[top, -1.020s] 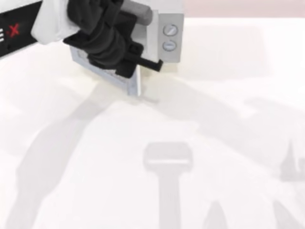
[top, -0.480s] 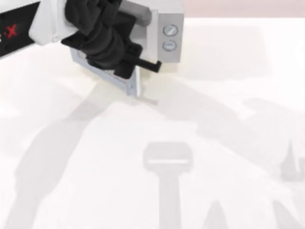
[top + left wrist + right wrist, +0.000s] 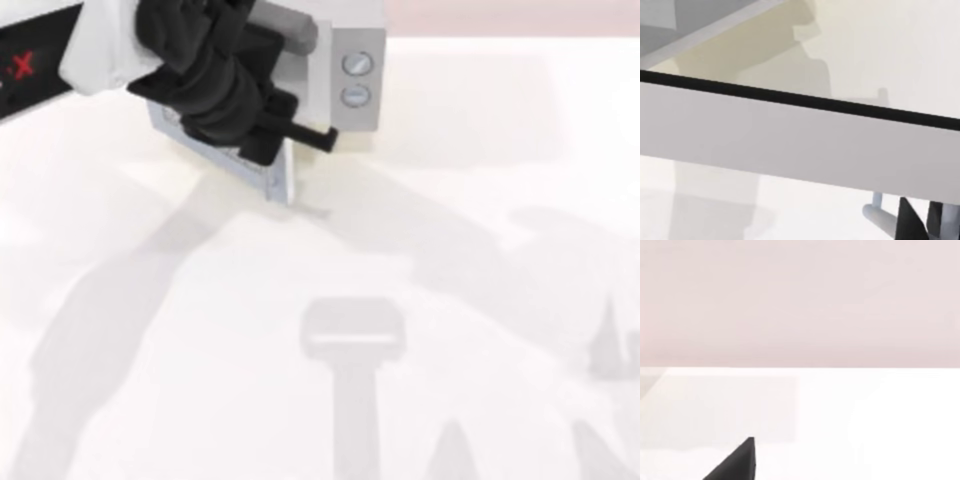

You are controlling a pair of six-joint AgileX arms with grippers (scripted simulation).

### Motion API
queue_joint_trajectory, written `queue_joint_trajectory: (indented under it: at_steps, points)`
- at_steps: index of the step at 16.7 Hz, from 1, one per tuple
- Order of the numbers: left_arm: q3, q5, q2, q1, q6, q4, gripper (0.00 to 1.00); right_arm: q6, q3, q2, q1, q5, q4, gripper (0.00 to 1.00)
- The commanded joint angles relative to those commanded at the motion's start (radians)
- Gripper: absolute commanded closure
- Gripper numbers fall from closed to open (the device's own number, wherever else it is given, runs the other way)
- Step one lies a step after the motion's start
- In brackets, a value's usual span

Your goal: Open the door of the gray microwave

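The gray microwave point(image 3: 356, 110) stands at the table's far edge, left of centre, its two knobs facing up-front. Its door point(image 3: 283, 178) is swung partly out toward the front left; the arm hides most of the panel. My left gripper point(image 3: 308, 133) sits at the door's free edge, shut on the handle. In the left wrist view the door point(image 3: 790, 140) fills the middle as a pale band. The round handle bar point(image 3: 880, 219) runs between the dark fingers point(image 3: 910, 225). Only a dark sliver of my right gripper point(image 3: 737, 465) shows, over bare table.
The pale microwave interior point(image 3: 750, 55) shows past the door's dark top edge. White table point(image 3: 450, 300) spreads in front and to the right, carrying only arm shadows. The right arm is out of the top view.
My left arm has drifted slightly to the left, and the door's free edge has come a little farther out with it. The right wrist side shows no earlier frame.
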Motion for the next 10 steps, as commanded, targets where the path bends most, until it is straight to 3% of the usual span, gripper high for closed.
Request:
queue_joint_trajectory:
  at_steps: [10]
  points:
    - [-0.002, 0.007, 0.002, -0.005, -0.004, 0.000, 1.00, 0.000, 0.000, 0.000, 0.000, 0.000, 0.000, 0.00]
